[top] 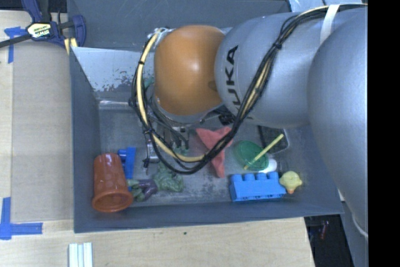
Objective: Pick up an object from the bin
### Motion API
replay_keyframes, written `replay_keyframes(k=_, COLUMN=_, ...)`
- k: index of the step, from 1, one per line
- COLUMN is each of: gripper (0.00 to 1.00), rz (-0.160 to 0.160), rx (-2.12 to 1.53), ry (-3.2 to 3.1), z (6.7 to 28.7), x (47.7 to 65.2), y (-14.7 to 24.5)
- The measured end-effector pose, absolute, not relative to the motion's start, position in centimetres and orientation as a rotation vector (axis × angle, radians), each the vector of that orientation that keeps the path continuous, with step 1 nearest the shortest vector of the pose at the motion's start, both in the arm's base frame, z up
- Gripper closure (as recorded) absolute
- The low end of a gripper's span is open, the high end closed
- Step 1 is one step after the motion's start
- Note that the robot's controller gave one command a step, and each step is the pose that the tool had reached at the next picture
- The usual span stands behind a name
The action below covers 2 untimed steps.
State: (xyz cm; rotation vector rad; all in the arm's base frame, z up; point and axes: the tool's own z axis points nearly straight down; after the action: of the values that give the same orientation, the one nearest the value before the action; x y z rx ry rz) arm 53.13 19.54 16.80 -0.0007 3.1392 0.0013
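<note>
Camera view gives you the grey arm reaching over the grey bin. Its orange wrist cover blocks your sight of the gripper, so you cannot tell whether it is open or closed. Toward the view's left of the gripper an orange cup lies on its side. To its right sit a blue brick, a pink toy and a green disc. Nearest, just in front of the gripper, lies a dull green lump. A small blue piece stands between gripper and cup.
</note>
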Motion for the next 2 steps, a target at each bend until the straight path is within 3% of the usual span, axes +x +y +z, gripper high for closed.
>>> replay_keyframes(k=1, gripper=0.0, rz=0.003, rx=-0.091, ry=3.134, z=10.4, x=54.1, y=15.1)
replay_keyframes(k=2, gripper=0.0, rz=-0.003, rx=-0.402, ry=3.117, z=7.9, x=54.0, y=14.1)
